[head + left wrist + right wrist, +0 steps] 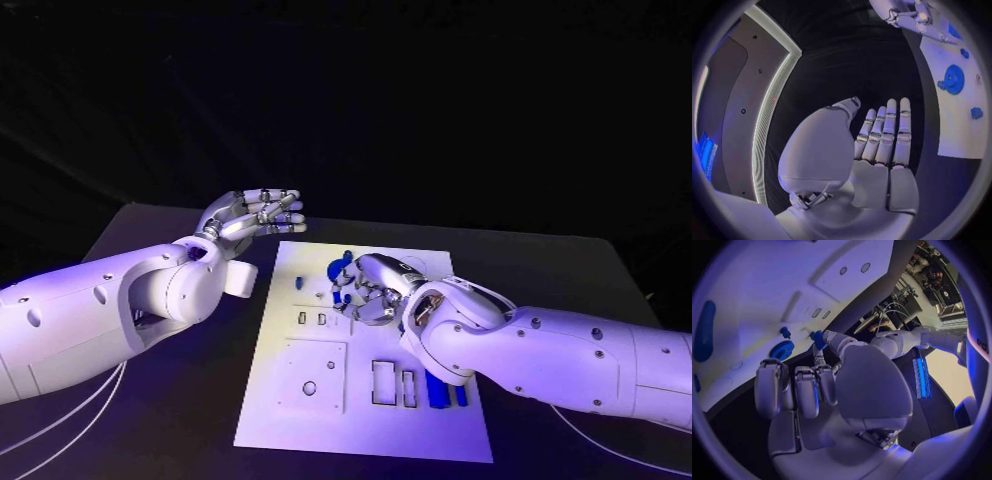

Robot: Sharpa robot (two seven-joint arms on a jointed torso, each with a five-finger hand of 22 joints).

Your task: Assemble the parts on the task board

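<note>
Right hand is over the upper middle of the task board, fingers curled down. In the right wrist view its fingertips pinch a small blue part, held well above the board surface. So clamped on that part.

Left hand hangs off the board's far-left corner, roughly 10 o'clock from the board centre, over the black worktop. Fingers straight and side by side, palm bare in the left wrist view, holding nothing. Touching nothing that I can see.

Parts on the board:
- blue gear, round and toothed, lies flat near the board's far edge, just beside the right hand's fingertips; it is partly covered by the hand in the head view.
- small blue block sits apart from the gear, towards the board's edge.
- small blue peg just beside the gear, at about 12 o'clock of the board centre.
- long blue bar at about 4 o'clock from the board centre, lying beside two rectangular cut-outs, partly under the right forearm.

Near-left quarter of the board carries a square plate outline with a small round hole, nothing in it.
</note>
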